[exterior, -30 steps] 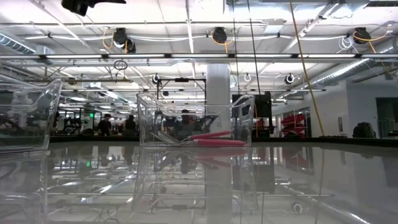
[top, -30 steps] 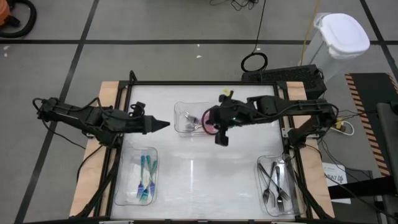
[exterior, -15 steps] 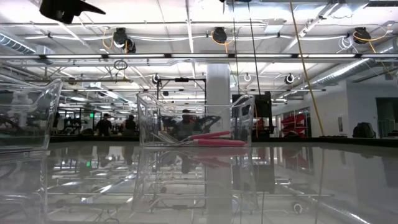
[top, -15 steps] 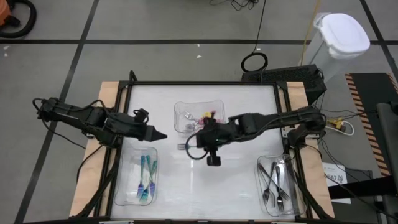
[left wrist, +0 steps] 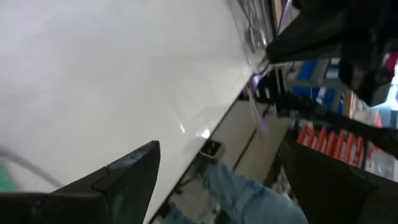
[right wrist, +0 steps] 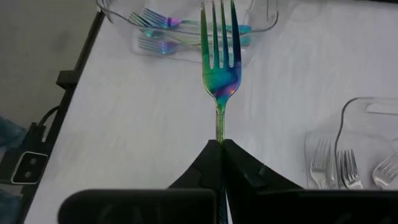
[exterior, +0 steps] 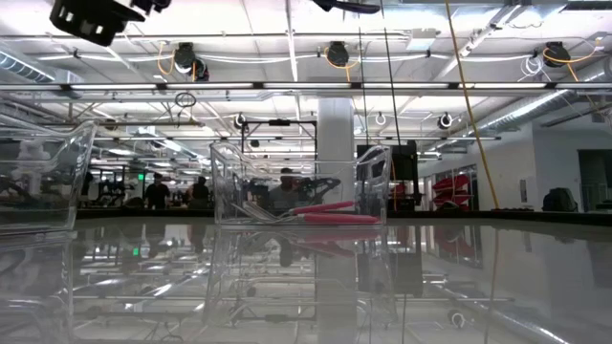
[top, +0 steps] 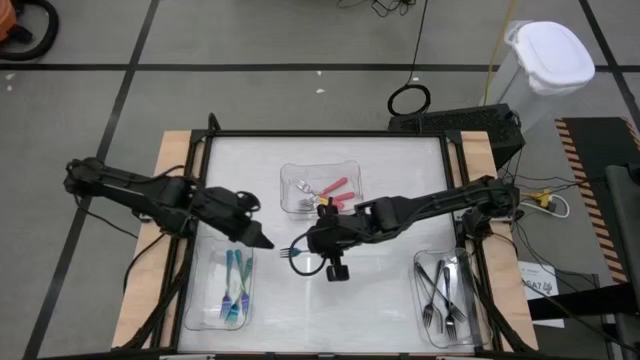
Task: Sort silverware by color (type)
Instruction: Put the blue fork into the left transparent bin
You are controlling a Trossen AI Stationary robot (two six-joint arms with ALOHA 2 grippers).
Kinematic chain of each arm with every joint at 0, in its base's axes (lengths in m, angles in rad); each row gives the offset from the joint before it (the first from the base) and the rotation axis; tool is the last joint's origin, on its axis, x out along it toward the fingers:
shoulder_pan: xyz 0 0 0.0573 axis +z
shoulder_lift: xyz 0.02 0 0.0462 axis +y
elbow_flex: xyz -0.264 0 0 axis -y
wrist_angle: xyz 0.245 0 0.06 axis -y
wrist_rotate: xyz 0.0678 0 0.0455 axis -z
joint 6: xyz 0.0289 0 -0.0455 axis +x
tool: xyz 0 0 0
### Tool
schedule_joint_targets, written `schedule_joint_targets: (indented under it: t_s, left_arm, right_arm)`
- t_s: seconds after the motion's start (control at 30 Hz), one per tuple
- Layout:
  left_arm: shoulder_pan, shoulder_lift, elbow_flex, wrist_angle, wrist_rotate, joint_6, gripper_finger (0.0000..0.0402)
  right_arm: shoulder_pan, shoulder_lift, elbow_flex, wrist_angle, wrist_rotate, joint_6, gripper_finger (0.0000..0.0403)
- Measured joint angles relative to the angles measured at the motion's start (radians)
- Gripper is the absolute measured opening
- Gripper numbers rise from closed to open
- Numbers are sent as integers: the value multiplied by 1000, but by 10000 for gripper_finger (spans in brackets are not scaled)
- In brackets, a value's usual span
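Since a second ago the right gripper [top: 303, 247] has swung from over the middle tray [top: 292, 172] down and left to the table's centre, carrying a fork [right wrist: 220, 59]. Its fingers are pinched tight on the handle, the rainbow-sheened tines (green to purple) pointing toward the lower-left tray [top: 200, 300], which holds teal-handled forks [top: 235, 285]. Pink-handled pieces [top: 335, 190] lie in the middle tray, grey metal ones [top: 445, 290] in the lower-right tray [top: 422, 265]. The left gripper [top: 262, 240], fingers spread wide and empty, has dropped but is still well above the lower-left tray's height, near the fork's tines; whether they touch is hard to judge.
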Motion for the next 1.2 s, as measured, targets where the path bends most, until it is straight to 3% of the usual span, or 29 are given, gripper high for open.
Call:
schedule_joint_targets:
  t_s: [0.13,0.33,0.6,0.77,1.2]
  left_arm:
    - [8,79,0,101,68,23,331]
    - [10,185,0,223,81,22,331]
    - [10,248,0,254,95,-2,323]
    - [10,247,0,255,89,-4,267]
    - [27,247,0,298,57,-1,62]
  right_arm:
    - [0,-1,0,1,2,-3,0]
    - [0,-1,0,1,3,-3,1]
    - [0,-1,0,0,3,0,1]
    - [1,-1,0,0,3,-2,1]
    - [0,-1,0,-18,34,-3,2]
